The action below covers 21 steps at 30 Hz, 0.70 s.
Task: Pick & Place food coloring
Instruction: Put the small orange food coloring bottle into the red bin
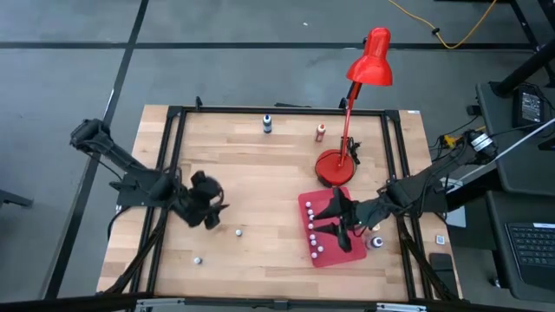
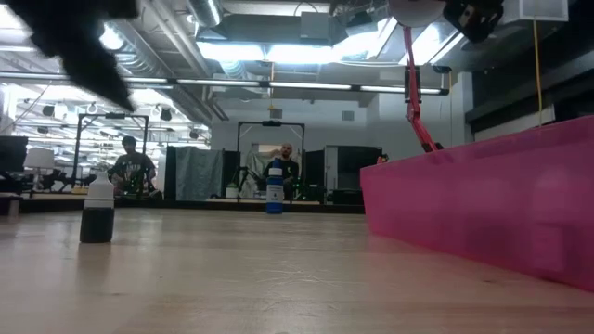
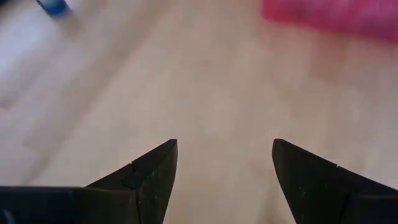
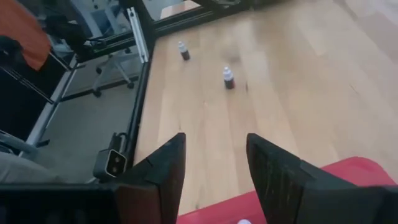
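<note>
Red mat, several pale bottles, 2 end effectors open

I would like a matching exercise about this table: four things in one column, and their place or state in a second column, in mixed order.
Things:
1. red mat
2. lamp base
3. left gripper
4. blue-bodied bottle

Places or states:
A. open and empty, over bare wood
B. near the table's far edge
C. under the right gripper, with small bottles on it
D. just beyond the mat

Pairs: 1-C, 2-D, 3-A, 4-B
</note>
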Tool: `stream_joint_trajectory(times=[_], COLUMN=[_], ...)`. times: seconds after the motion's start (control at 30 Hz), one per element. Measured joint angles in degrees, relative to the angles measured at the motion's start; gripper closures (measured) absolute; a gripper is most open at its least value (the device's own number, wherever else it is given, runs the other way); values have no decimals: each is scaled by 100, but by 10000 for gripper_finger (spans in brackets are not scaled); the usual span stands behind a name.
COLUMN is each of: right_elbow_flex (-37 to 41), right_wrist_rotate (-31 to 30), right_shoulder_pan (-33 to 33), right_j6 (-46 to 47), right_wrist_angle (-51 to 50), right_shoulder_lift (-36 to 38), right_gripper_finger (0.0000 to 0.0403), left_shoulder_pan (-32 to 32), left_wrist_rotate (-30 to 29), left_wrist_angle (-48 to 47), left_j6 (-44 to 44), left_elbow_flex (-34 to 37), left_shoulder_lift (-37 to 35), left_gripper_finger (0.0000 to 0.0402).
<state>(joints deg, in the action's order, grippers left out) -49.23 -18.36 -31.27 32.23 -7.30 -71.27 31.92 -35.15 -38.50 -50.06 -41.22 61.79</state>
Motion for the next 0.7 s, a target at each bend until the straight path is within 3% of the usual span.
stream_joint_trajectory(times=[0.17,0.3,0.4,0.7], right_elbow_flex=[0,0,0,0], right_wrist_rotate=[161,194,196,162], right_shoulder_pan=[69,73,73,73], right_j6=[-88,-116,-100,-113], right_wrist_angle=[12,20,27,22], right_shoulder_lift=[3,3,3,3], right_gripper_finger=[232,232,232,232], left_shoulder_pan=[626,898,925,918], left_wrist_rotate=[208,234,369,518], left_wrist_angle=[942,1995,2704,4503], left_j6=[-105,563,1145,1722], left_elbow_flex=[792,1319,1662,2356], left_shoulder_lift=[22,42,137,861], left_gripper_finger=[146,146,146,146])
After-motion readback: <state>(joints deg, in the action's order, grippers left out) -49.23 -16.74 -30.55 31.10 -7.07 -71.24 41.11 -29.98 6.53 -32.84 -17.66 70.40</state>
